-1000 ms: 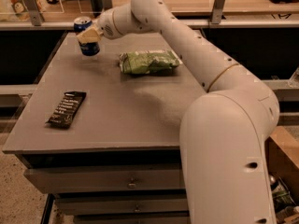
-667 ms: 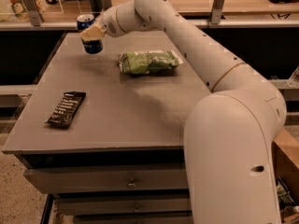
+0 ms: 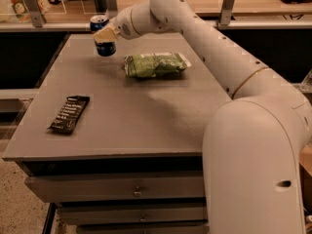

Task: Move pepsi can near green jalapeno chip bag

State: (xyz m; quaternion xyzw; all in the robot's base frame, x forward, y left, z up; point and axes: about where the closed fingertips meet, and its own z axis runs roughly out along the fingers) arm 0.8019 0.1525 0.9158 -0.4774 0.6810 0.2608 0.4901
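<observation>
Below the front edge of the table [image 3: 146, 116], drawers [image 3: 136, 189] with small knobs face the camera. The robot's white body fills the near right, past the table's front right corner. A flat black wrapper [image 3: 68, 114] lies near the left edge, towards the front left corner, well apart from everything else. Further back, about midway between the left and right edges, the green bag [image 3: 156, 64] lies on its side, its long axis running left to right. Beyond and to the left of it, near the far left corner, the can [image 3: 106, 48] stands upright, close to the bag's left end but not touching it. The gripper [image 3: 104, 34] is opening around the can's upper half, one tan finger [image 3: 107, 32] lying across its front. Whether the can's base touches the tabletop cannot be told. The arm [image 3: 219, 48] reaches in from the right, over the right edge.
</observation>
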